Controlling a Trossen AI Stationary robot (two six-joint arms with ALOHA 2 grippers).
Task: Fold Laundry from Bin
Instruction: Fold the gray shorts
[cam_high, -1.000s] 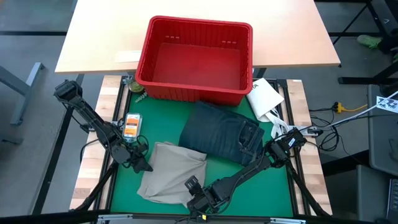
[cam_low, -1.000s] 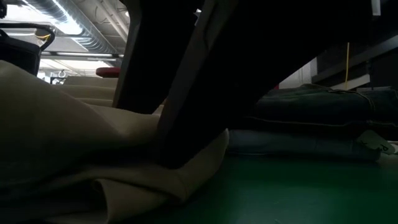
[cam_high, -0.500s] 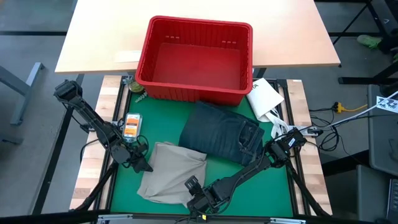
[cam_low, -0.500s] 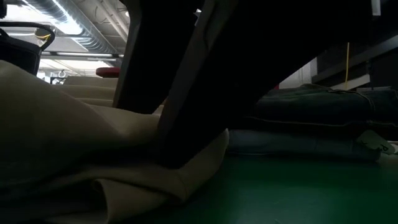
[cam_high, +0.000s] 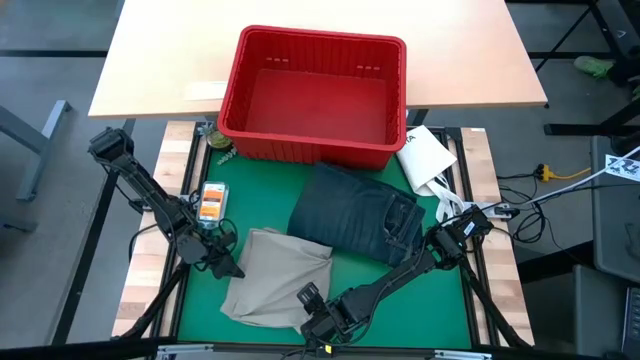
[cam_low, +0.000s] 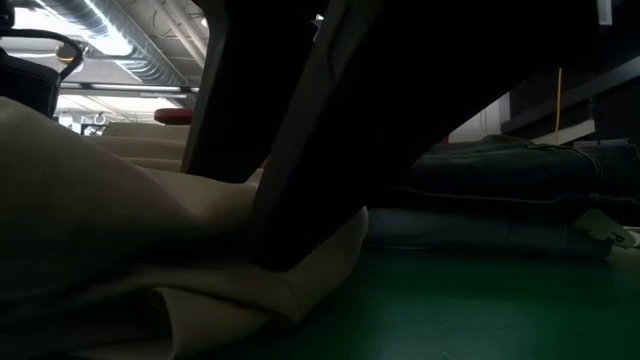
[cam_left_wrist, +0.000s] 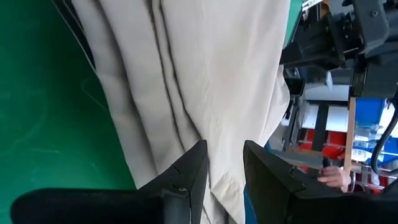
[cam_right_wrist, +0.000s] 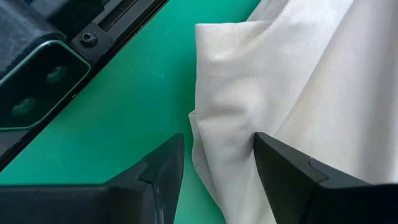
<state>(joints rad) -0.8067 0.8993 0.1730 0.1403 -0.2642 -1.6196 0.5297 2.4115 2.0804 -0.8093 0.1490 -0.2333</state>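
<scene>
Only the left arm had moved slightly since the earlier frames. Right gripper (cam_high: 318, 318) sat with jaws apart astride the near corner of the folded tan khaki trousers (cam_high: 277, 277); left gripper (cam_high: 226, 266) straddled their side edge, also parted. Beyond lay folded dark blue denim jeans (cam_high: 358, 212), then the bright red slotted plastic bin (cam_high: 315, 92).

- Seen from above, the light is even and fairly bright over the bench (cam_high: 150, 60); shadows are soft and short.
- At table height the picture is dim: a dark, blurred arm close to the lens fills the middle.
- There the tan khaki trousers (cam_low: 90, 250) beside it are soft, probably out of focus, and ceiling lights (cam_low: 100, 35) glare behind.
- Both wrist views are bright and flat; the cloth ahead of each claw is sharp, with faint shade in its creases.
</scene>
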